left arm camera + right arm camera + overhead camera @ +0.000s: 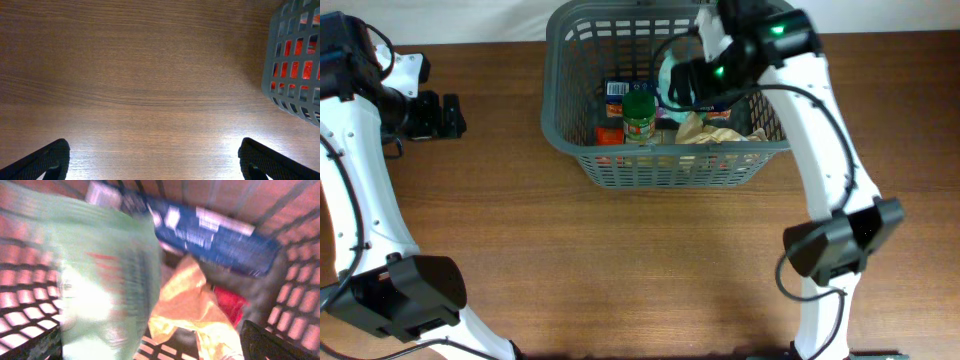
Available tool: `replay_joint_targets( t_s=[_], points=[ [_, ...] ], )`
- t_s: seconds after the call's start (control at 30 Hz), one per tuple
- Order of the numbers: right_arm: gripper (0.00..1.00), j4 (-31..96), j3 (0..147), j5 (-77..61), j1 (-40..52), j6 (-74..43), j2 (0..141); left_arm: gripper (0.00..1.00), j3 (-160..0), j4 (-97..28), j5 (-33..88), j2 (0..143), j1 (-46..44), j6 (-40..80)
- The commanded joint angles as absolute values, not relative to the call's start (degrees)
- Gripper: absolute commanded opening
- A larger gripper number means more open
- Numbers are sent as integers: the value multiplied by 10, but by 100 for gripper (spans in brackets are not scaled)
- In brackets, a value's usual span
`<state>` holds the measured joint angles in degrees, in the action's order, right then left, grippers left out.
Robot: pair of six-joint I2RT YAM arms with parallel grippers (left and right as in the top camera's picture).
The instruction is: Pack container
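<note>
One slotted grey plastic container (670, 168) — crinkled yellow bag (186, 297) inside, perhaps foil.

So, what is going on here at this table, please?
The right arm's tool is inside the large dark grey slotted plastic basket. Its fingers are wide apart, with a blurred pale green bag just in front of them. A blue packet, a crumpled yellow wrapper and a green-lidded jar are already inside. The left arm's tool is open and empty above the brown wooden table, beside the basket.
</note>
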<state>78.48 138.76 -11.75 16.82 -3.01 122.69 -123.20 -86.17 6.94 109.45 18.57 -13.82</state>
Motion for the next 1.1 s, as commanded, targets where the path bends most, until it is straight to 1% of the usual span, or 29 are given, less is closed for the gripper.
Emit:
replay_joint_targets(
  t_s=[0.0, 0.4, 0.63, 0.7, 0.87, 0.93, 1.07],
  points=[
    [100, 790, 1419, -126, 169, -35, 1196, 99, -1229, -862, 75, 1097, 189, -131],
    [99, 804, 1419, -131, 170, -35, 1196, 99, -1229, -862, 75, 1097, 189, -131],
    [97, 842, 1443, -125, 165, -27, 1173, 99, -1229, -862, 75, 1097, 189, -131],
    [97, 857, 1470, -90, 158, -27, 1150, 99, -1229, -862, 75, 1097, 189, -131],
    [100, 888, 1539, 55, 130, -27, 1073, 99, -1229, -862, 75, 1097, 189, -131],
    [99, 893, 1550, 106, 111, -27, 1032, 99, -1229, -862, 75, 1097, 189, -131],
    [99, 906, 1550, 134, 84, -28, 982, 99, -1229, -862, 75, 1097, 189, -131]
  ],
)
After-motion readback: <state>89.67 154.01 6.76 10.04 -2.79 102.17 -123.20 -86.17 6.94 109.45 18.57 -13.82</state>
